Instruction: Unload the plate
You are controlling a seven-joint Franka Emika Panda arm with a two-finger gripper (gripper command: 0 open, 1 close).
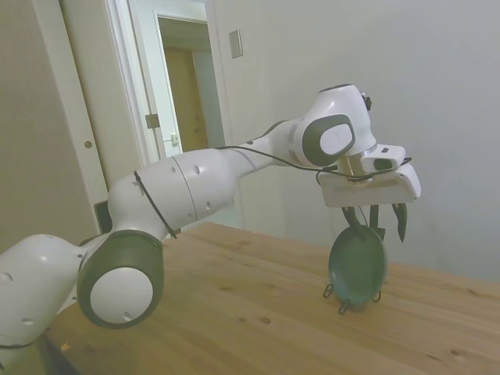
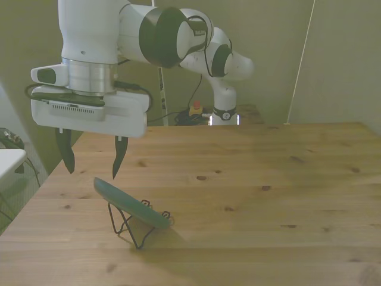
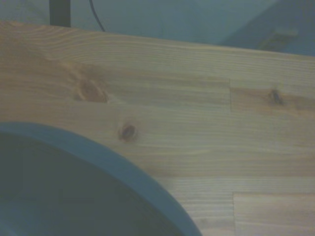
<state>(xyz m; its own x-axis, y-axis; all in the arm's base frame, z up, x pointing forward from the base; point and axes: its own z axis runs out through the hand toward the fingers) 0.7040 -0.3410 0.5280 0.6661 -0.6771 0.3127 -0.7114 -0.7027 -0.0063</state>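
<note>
While the plate [image 2: 128,204] leans in its wire stand [image 2: 132,229] just below the claw [image 2: 93,157], whose fingers hang apart and empty, nothing is unloaded yet; gripping, lifting and setting it on the surface [image 2: 268,202] remain.

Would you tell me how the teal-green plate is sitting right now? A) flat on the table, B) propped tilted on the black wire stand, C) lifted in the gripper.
B: the plate leans on the wire stand, with the open gripper just above it.
</note>
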